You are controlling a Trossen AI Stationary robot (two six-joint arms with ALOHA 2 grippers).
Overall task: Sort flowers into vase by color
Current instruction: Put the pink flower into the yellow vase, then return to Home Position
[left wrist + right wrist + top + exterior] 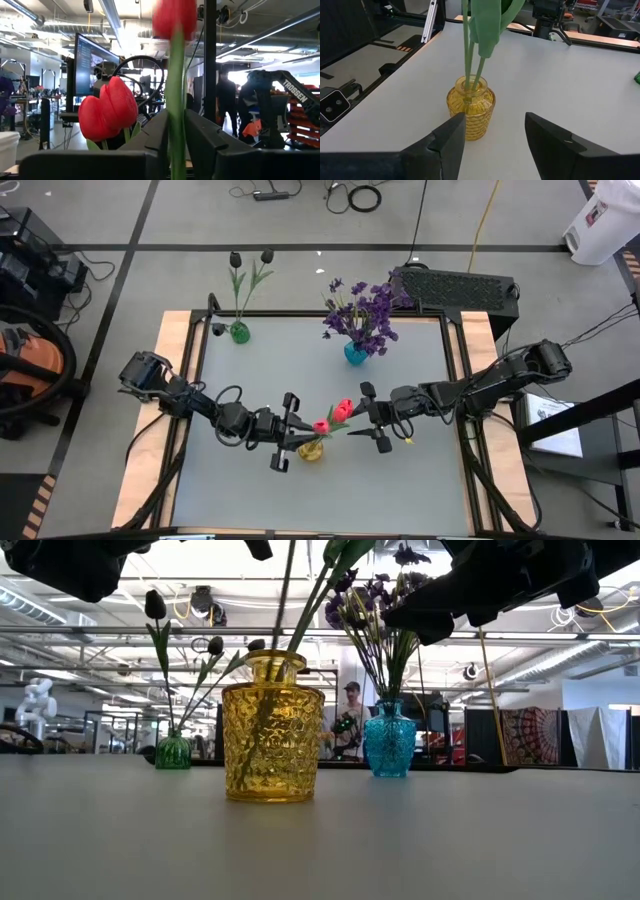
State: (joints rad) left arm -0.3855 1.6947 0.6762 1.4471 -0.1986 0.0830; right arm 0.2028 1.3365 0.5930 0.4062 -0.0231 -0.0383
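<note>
A yellow glass vase (310, 449) (272, 730) (470, 107) stands near the table's middle, and two red-pink tulips (333, 418) (110, 115) have their stems in its mouth. My left gripper (292, 432) (176, 150) is just left of the vase, shut on one tulip's stem. My right gripper (368, 420) (495, 132) hovers open just right of the vase and touches nothing. At the far edge, near-black tulips (250, 260) stand in a green vase (239, 332) (173, 752). Purple flowers (362, 310) fill a blue vase (355, 354) (388, 740). My left gripper pinches a red tulip's green stem (175, 120) between its two fingers, some way below the bloom (175, 17). The fingers come level from the table's left and lie across the stem. The stem stands about upright, and its lower end is in the yellow vase's mouth (468, 86).
The grey tabletop (420, 480) lies bare around the yellow vase. A dark keyboard-like box (455, 288) sits beyond the far right corner. People and equipment stand in the room behind (350, 715).
</note>
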